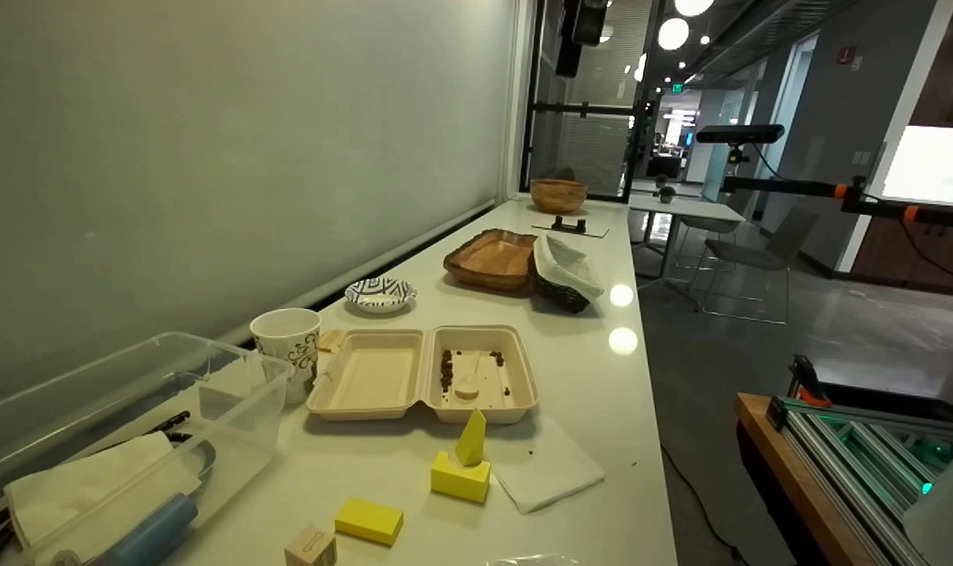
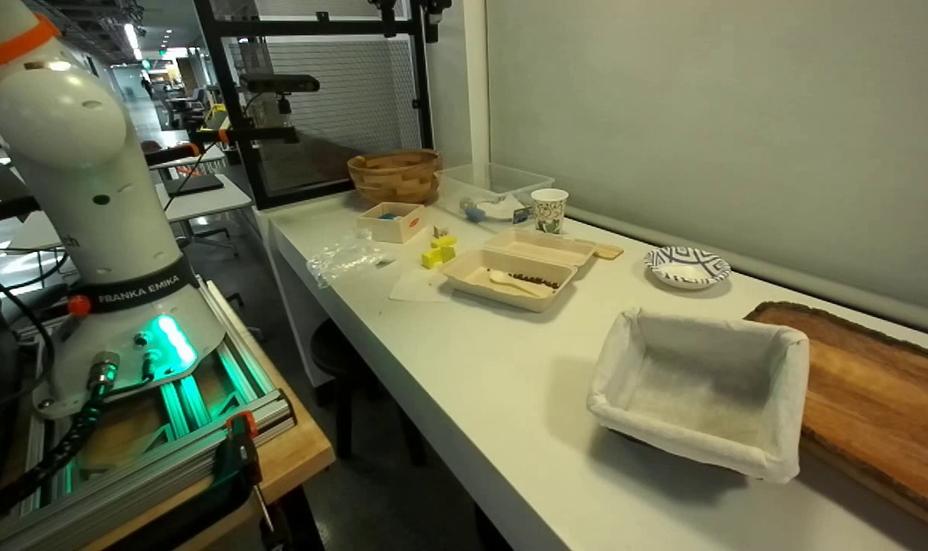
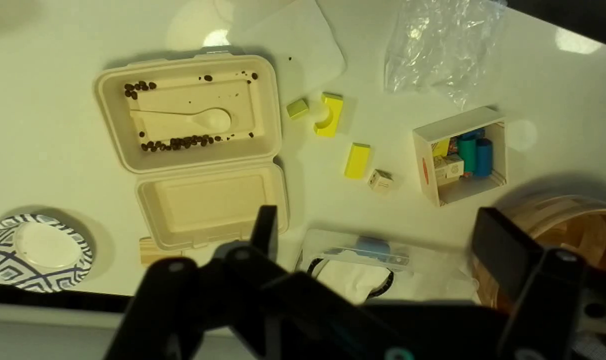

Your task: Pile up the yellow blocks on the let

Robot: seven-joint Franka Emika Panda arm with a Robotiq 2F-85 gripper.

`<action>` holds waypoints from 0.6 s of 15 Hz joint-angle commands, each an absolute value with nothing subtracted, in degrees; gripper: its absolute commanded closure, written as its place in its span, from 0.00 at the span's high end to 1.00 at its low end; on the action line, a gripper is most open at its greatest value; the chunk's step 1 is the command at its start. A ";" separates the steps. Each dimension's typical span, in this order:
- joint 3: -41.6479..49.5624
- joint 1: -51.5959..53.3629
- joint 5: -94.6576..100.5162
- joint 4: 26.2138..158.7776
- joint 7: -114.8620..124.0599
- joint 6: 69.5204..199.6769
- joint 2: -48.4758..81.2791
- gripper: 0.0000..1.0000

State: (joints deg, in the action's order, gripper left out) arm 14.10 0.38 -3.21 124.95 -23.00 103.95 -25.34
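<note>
The fingers (image 3: 503, 250) of the gripper (image 3: 385, 239) stand wide apart, holding nothing. Out beyond them on the table (image 3: 310, 195) are the flat yellow block (image 3: 357, 161), the notched yellow block (image 3: 335, 114) and, just beside its notch, the yellow wedge (image 3: 297, 108). None of these rests on another, so the pile seems not yet begun, with all the stacking still to do

An open takeaway tray (image 1: 426, 373) lies on a white counter (image 1: 586, 377), a patterned cup (image 1: 294, 346) beside its left edge. In front of its right half stand a yellow wedge (image 1: 472, 442) and a notched yellow block (image 1: 459, 481); farther forward, toward its left side, are a yellow slab (image 1: 369, 520) and a tan cube (image 1: 310, 548).
</note>
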 commanded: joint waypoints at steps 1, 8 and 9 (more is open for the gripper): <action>13.11 -0.84 -3.69 124.83 -23.41 103.81 -25.16 1.00; 8.10 -1.63 -3.72 136.98 -11.73 123.47 -21.71 1.00; 7.66 -1.46 -4.07 139.49 -10.84 129.03 -20.76 1.00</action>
State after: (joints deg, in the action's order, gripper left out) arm 9.73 -0.76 -3.19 132.73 -14.81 118.01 -22.67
